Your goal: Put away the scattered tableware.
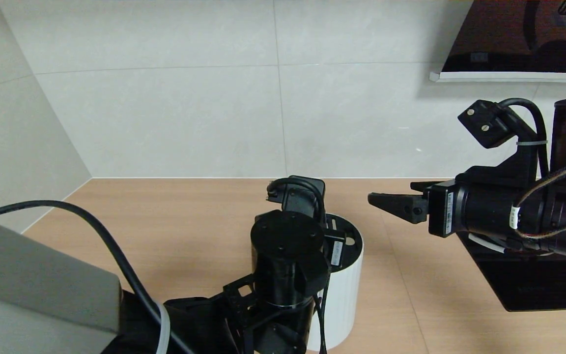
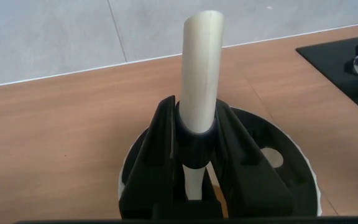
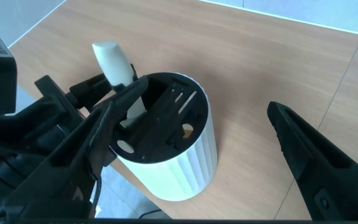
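A white ribbed cylindrical holder with a black slotted top stands on the wooden counter. My left gripper is directly above it, shut on the upright cream handle of a utensil just over its black collar. The utensil's lower end goes down into the holder's top and is hidden. In the right wrist view the same handle sticks up beside the holder. My right gripper hovers open to the right of the holder, above counter height, with nothing between its fingers.
A black cooktop lies on the counter at the right, under my right arm, with a dark range hood above it. Tiled walls close the back and the left corner. Bare wood counter extends left of the holder.
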### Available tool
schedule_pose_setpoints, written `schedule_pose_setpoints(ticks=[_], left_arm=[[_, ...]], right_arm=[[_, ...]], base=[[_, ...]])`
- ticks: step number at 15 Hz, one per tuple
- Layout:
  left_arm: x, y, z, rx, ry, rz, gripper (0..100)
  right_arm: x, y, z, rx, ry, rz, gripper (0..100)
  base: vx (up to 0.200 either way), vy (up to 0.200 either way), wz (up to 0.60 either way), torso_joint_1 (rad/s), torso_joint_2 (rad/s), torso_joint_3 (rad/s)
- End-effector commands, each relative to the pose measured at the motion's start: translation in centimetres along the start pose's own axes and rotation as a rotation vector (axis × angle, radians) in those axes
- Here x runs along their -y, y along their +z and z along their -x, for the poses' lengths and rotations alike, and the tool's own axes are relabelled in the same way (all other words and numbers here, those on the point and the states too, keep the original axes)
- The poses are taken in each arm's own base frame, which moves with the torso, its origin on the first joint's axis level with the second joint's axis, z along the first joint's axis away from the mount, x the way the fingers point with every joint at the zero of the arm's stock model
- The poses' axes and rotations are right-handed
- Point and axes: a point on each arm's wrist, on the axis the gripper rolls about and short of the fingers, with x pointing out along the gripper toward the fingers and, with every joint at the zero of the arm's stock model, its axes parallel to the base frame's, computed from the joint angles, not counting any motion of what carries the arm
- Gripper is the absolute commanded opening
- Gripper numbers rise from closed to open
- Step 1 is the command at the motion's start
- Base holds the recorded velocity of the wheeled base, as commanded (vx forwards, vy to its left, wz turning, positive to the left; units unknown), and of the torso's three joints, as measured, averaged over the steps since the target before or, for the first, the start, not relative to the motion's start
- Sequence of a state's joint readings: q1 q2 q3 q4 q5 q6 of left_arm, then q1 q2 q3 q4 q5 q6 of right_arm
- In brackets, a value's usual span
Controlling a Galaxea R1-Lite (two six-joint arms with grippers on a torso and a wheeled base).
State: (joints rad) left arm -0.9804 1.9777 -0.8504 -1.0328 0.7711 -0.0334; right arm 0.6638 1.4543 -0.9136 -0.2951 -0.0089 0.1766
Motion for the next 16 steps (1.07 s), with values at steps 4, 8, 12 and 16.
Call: schedule_pose_setpoints(ticks=[4,8,12,16], left_arm=[[-0.3,0.2,0.4,0.001,-0.002,-0.002,100],[-0.3,0.8,1.1,0.011,-0.024,0.005,100],[-1.0,1.7,2.4,0.024,-0.069,0.012,100],[-3.2,5.1,4.9,0.099,-0.145,0.060,100]], right_arm=[[0.0,-0.1,-0.1,-0.003,0.000,0.002,100],[0.0,0.0,0.1,0.003,0.001,0.002,100],[0.0,0.0,0.1,0.003,0.001,0.000,100],[0.0,0.1,0.2,0.010,-0.001,0.002,100]], base=[[0.000,0.000,0.00,0.000,0.00,0.000],[0.000,0.000,0.00,0.000,0.00,0.000],[0.000,0.000,0.00,0.000,0.00,0.000],[0.000,0.000,0.00,0.000,0.00,0.000]])
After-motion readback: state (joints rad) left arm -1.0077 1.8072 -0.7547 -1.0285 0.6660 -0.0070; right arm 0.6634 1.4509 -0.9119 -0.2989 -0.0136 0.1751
